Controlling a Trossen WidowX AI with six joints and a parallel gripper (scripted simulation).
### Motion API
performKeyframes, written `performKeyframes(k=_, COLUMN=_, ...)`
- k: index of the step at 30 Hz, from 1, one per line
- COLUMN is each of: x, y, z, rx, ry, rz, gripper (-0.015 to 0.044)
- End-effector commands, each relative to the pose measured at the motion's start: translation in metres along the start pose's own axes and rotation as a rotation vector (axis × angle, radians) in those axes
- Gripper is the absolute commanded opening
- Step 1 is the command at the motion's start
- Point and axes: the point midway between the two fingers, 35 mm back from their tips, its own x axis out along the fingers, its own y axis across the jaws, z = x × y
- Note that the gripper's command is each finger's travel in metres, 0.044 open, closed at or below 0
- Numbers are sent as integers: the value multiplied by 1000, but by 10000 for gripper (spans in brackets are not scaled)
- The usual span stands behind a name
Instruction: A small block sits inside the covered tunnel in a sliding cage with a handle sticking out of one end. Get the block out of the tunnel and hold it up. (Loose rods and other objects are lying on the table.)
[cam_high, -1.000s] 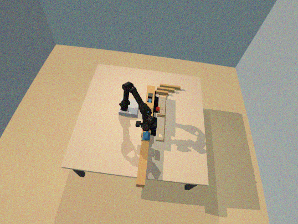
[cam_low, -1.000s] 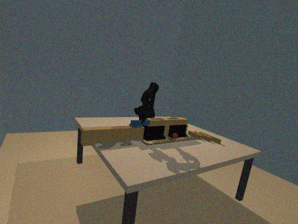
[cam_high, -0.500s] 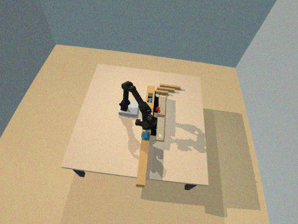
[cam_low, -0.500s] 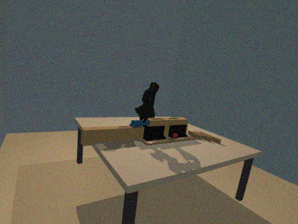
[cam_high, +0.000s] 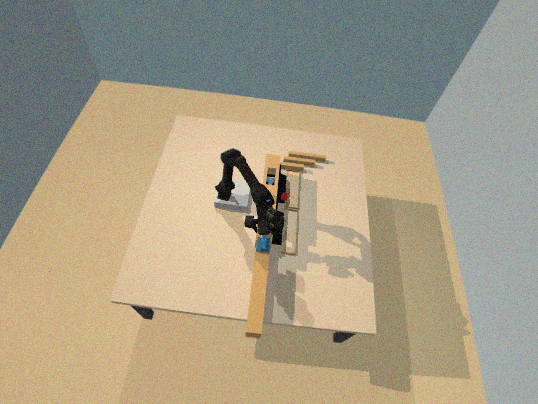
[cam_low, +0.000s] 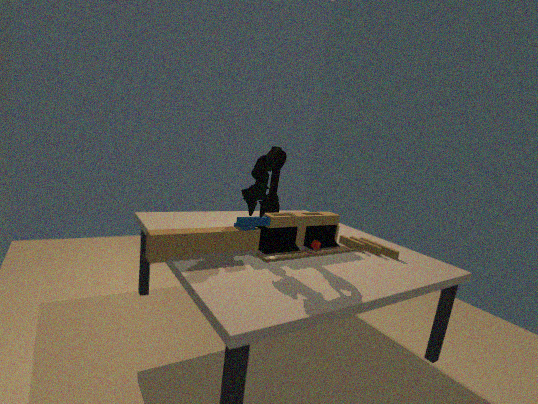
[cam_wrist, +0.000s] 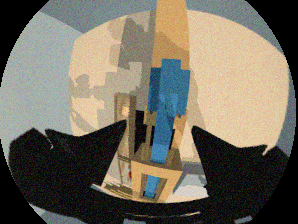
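The black parallel-jaw tool (cam_high: 265, 230) (cam_low: 256, 214) (cam_wrist: 160, 125) stands wide, with nothing between its fingers. At the end of the black six-joint arm (cam_high: 247, 172) (cam_low: 275, 159), it points down near the blue blocky handle (cam_high: 263, 244) (cam_low: 251, 221) (cam_wrist: 172, 85). Seen from the top view, the handle lies just beside the tool, towards six o'clock.

In the wrist view, a blue bar (cam_wrist: 161, 135) runs from the handle into the tan wooden covered housing (cam_high: 272, 160) (cam_low: 301, 220) (cam_wrist: 137, 182). More blue shows through a window in its roof, near the housing's twelve o'clock end in the top view. A long tan wooden beam (cam_high: 258, 292) (cam_low: 200, 243) (cam_wrist: 172, 30) stretches to six o'clock and overhangs the pale surface (cam_high: 175, 250) (cam_low: 400, 280) (cam_wrist: 240, 75).

A small red piece (cam_high: 284, 196) (cam_low: 316, 244) sits low at a dark side opening, on the housing's three o'clock side – too small to tell its exact shape, or whether it is the block to be freed. Thin tan wooden frames (cam_high: 299, 190) (cam_low: 280, 256) (cam_wrist: 119, 125) lie along that side – and three loose tan wooden rods (cam_high: 307, 156) (cam_low: 370, 245) lie towards one o'clock.
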Motion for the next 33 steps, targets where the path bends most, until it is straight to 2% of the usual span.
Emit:
performKeyframes(k=1, x=3, y=1, z=2, rx=-7, ry=9, rz=3, gripper=440)
performKeyframes(k=25, x=38, y=-6, z=-6, rx=-7, ry=9, rz=3, gripper=440)
performKeyframes(k=33, x=32, y=-3, z=-2, rx=-6, ry=0, rz=7, gripper=230)
